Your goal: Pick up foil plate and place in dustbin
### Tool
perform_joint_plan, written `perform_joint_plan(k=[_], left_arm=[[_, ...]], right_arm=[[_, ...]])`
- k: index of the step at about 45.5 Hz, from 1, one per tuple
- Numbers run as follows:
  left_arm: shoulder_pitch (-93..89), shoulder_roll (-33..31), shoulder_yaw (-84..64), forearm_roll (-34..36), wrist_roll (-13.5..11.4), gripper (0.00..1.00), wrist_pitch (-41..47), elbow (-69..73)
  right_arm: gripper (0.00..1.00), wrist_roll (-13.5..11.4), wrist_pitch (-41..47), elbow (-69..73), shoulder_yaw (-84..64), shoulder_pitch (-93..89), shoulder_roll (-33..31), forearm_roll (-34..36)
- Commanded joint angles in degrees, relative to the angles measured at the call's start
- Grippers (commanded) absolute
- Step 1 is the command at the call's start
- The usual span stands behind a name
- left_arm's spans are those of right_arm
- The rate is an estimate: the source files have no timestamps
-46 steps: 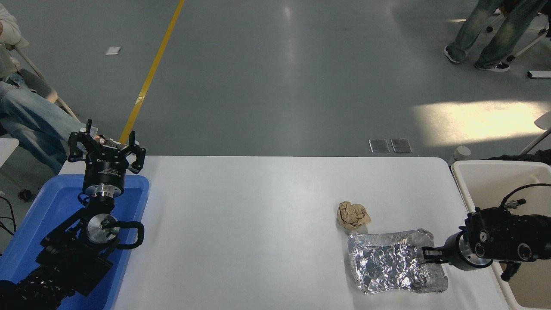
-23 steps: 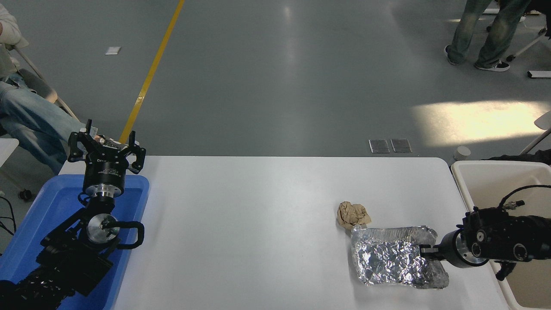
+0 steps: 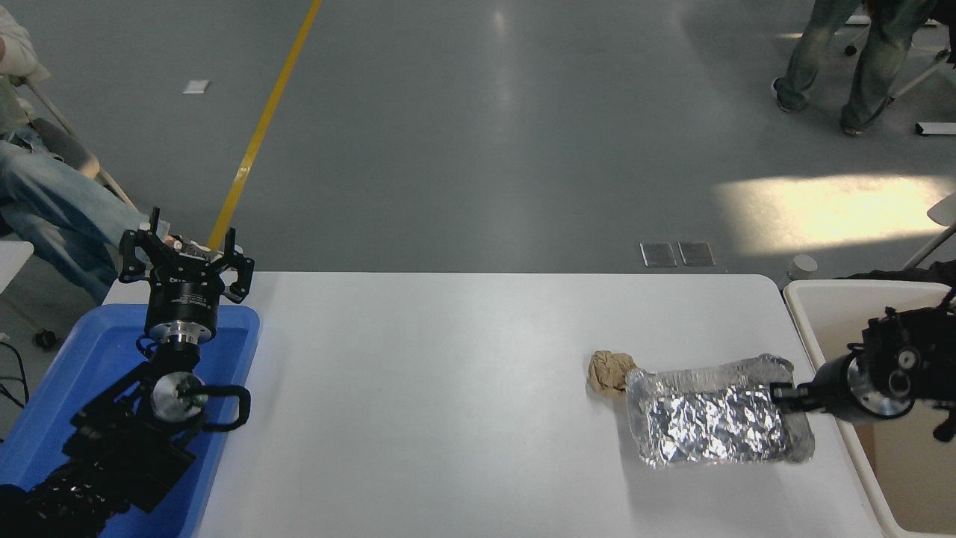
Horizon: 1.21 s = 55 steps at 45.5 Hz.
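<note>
The foil plate [image 3: 713, 415] is a shiny crinkled silver tray at the table's right side, lifted a little above the white table [image 3: 448, 388]. My right gripper [image 3: 780, 394] is shut on the plate's right rim and holds it tilted. The dustbin [image 3: 821, 299], a cream rectangular bin, stands just past the table's right edge, under my right arm. My left gripper [image 3: 185, 258] is open and parked at the lower left over the blue tray.
A small crumpled brown paper ball [image 3: 609, 371] lies on the table, partly behind the plate's left end. A shallow blue tray [image 3: 89, 351] sits at the left edge. A seated person is at far left, a standing person's legs at top right.
My right gripper has risen and moved right toward the dustbin, carrying the foil plate with it. The plate now overlaps the paper ball. The left arm has not moved.
</note>
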Motion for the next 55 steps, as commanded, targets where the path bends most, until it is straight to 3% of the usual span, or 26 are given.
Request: perform_joint_plan(k=[1,8,15,48,55], left_arm=[[0.01,0.00,0.00,0.02,0.08,0.99,0.00,0.01],[0.01,0.09,0.00,0.02,-0.01,0.99,0.00,0.01],[0.01,0.00,0.00,0.02,0.08,0.99,-0.09,0.01],[0.01,0.00,0.00,0.02,0.08,0.99,0.00,0.01],[0.01,0.00,0.00,0.02,0.08,0.99,-0.09,0.01]], right_arm=[[0.00,0.00,9.58,9.74,-10.96,25.33,-3.49,8.13],[0.00,0.00,19.86,10.62,-13.96,38.52,-2.17,12.54],[0.00,-0.08,26.02,10.53,-15.46,46.53,-0.86,12.72],[0.00,-0.17,27.26,7.37,-22.75,51.38,-0.85,11.66],[0.00,-0.08,27.17,1.41,-24.33,48.83,-1.91,6.93]])
